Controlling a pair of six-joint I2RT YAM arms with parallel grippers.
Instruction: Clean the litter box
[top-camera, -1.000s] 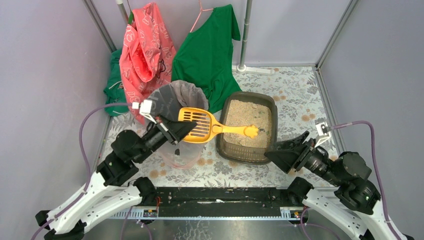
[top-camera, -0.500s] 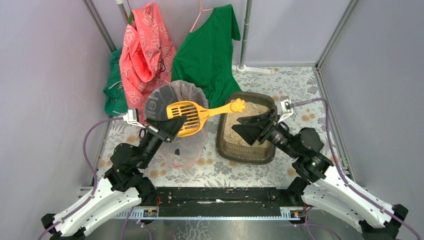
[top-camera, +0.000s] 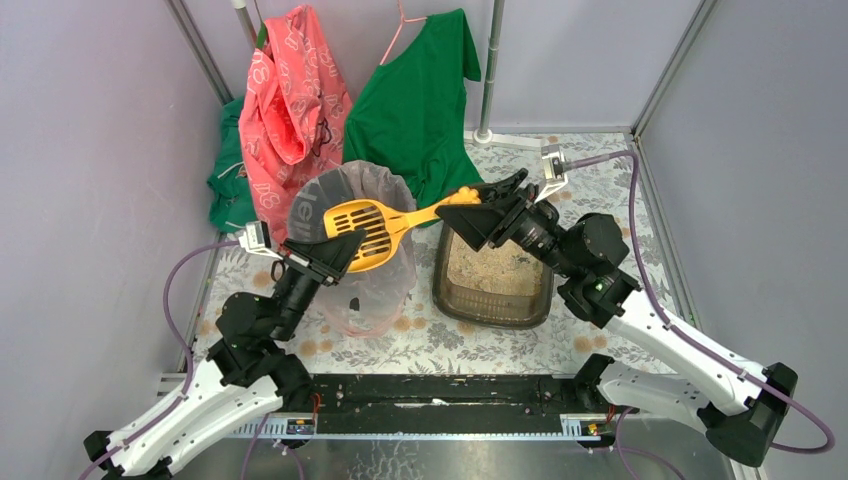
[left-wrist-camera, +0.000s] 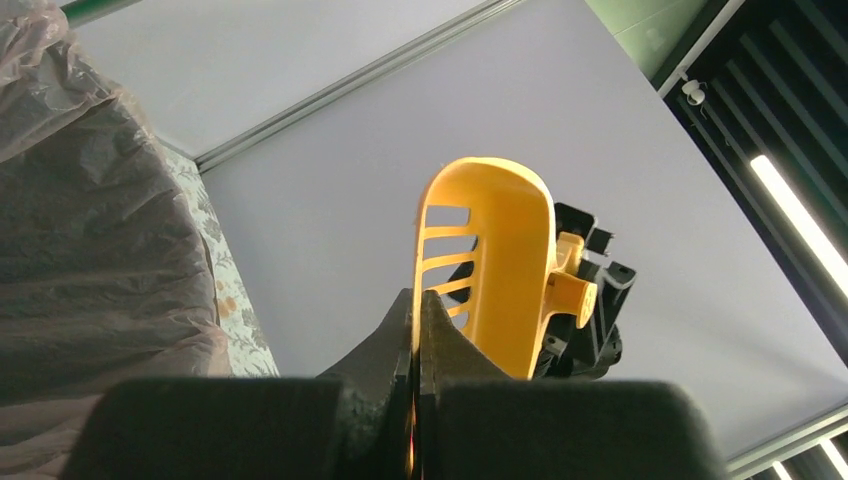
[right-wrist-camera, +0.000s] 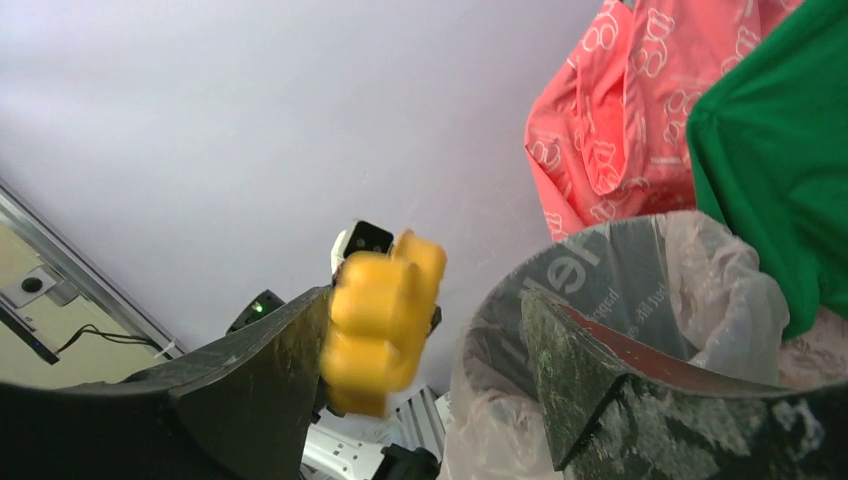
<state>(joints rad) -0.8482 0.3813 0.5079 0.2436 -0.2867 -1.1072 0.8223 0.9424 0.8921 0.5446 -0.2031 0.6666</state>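
Note:
The litter box (top-camera: 470, 298), a dark tray of beige litter, lies right of centre, partly under my right arm. My left gripper (top-camera: 335, 250) is shut on the rim of the yellow slotted scoop (top-camera: 366, 226) and holds it over the bin. In the left wrist view the scoop (left-wrist-camera: 500, 250) stands edge-on, its rim pinched in the left gripper (left-wrist-camera: 415, 305). My right gripper (top-camera: 482, 206) is open around the scoop's handle end. In the right wrist view the handle knob (right-wrist-camera: 385, 320) lies against one finger of the right gripper (right-wrist-camera: 425, 300), with a gap to the other.
A round bin (top-camera: 345, 200) with a clear bag liner stands left of the litter box and shows in the right wrist view (right-wrist-camera: 620, 270). A pink garment (top-camera: 290, 100) and a green one (top-camera: 420, 100) hang at the back. A metal pole (top-camera: 488, 80) stands behind.
My right arm has swung from the near right, over the litter box, up to the scoop's handle end. The handle has swung away toward the back and the left gripper has shifted slightly left.

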